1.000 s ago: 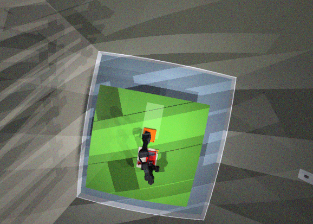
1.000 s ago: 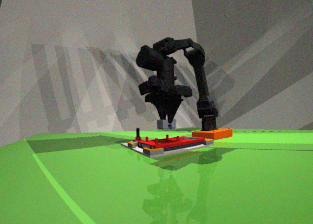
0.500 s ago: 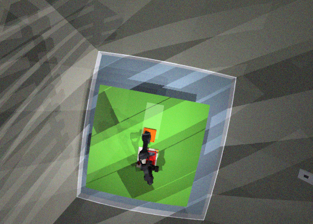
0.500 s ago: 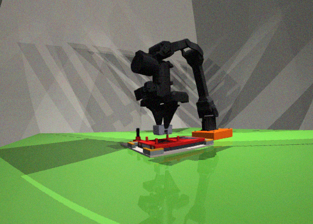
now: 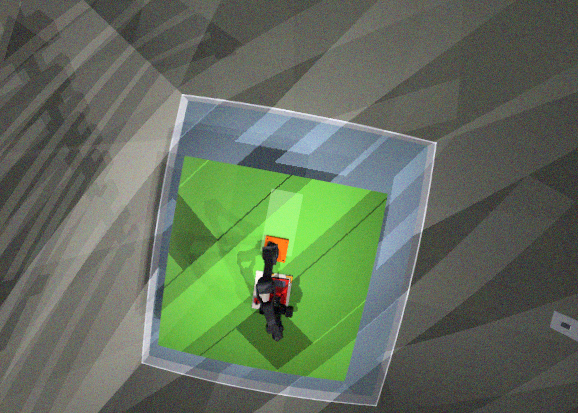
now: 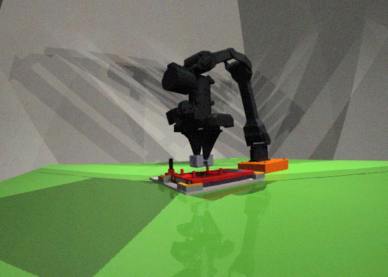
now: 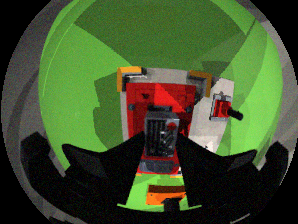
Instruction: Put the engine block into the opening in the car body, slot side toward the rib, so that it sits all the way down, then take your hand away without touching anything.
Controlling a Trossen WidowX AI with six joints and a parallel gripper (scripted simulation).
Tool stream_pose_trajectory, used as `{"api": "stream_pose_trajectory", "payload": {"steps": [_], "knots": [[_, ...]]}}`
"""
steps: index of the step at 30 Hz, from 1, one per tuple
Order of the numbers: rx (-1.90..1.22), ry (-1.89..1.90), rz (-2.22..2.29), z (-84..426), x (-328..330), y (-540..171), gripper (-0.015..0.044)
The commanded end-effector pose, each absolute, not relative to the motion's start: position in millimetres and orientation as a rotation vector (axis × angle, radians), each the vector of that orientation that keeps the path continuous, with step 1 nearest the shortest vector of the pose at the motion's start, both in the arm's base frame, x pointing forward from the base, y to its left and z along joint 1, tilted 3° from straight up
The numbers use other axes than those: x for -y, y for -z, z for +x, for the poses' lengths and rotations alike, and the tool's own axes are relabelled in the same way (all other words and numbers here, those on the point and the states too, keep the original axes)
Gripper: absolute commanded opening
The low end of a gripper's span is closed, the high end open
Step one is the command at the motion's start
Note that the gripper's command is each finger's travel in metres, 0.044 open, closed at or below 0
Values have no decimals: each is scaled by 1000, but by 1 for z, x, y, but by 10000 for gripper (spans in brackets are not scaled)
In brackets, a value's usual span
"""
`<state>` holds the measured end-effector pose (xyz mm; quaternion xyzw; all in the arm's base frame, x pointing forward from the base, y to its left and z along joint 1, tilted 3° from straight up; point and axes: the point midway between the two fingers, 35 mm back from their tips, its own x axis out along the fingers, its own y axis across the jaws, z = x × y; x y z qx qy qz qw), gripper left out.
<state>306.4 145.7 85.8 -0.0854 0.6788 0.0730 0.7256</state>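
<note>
Engine block aside, the largest thing seen is the glossy green tabletop [image 6: 101, 220], on which a flat red car body on a pale grey base plate [image 6: 208, 178] is laid, next to the orange rectangular mount [image 6: 265, 165] of the black jointed arm [image 6: 248, 100]. The arm is bent over the car body, and its black end effector [image 6: 201, 153] is pointed straight down, clamped on the small grey engine block [image 6: 201, 160]. The block is held just above the car body, over its middle [image 7: 161, 123]; whether contact is made cannot be told.
</note>
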Motion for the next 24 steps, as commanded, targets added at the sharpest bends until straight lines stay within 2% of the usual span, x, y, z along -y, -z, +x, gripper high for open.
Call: {"api": "stream_pose_trajectory", "payload": {"steps": [1, 24], "knots": [[-1496, -160, -181, 307, -147, -86, 158], [-1496, -166, -188, 308, -148, -86, 158]]}}
